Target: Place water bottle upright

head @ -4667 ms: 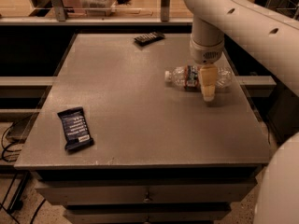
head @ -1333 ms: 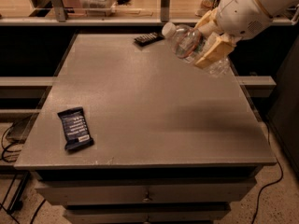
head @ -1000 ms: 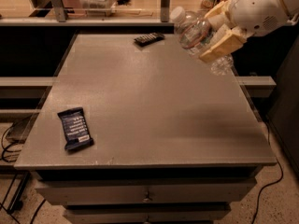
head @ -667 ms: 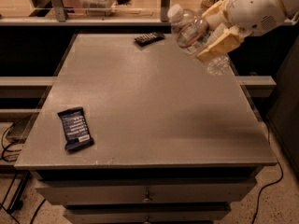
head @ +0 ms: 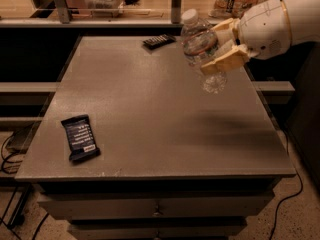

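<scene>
Quick update from the remote seat. A few seconds back the bottle (head: 197, 41) was lying flat on the table (head: 150, 109) with the arm coming down on it. Now it's in the air over the table's 2 o'clock corner, touching nothing but the gripper (head: 210, 49). The tan fingers (head: 226, 60) are clamped across its lower half. About a second ago the bottle leaned much flatter; since then it's swung closer to vertical. It isn't upright though: the long axis is tilted, with the white cap (head: 190, 16) pointing to about 11 o'clock and the clear base (head: 215, 83) down at 5 o'clock. The dark packet (head: 80, 137) at 8 o'clock and the flat black thing (head: 159, 40) at 12 o'clock haven't moved.
</scene>
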You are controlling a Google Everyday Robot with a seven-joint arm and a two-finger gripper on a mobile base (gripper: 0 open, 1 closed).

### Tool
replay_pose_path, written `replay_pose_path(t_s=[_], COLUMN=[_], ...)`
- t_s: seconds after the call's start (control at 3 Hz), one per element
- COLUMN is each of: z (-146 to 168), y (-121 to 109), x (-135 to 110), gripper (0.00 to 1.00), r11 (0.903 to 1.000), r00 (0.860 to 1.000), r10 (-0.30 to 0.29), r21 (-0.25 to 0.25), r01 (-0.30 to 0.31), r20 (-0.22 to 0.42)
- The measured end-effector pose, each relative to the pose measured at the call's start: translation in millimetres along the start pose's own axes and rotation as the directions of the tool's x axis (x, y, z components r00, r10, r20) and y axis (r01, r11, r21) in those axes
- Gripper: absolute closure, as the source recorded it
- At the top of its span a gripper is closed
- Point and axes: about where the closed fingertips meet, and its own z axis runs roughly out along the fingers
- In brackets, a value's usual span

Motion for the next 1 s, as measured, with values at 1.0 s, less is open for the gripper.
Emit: replay_pose_path(t_s=[1.0], z=[0], y=[0], x=[20], gripper=[1.00], r11=[0.9654], r00=[0.900], r10=[0.192], r21=[0.090], r01=[-0.245], r20=[0.391])
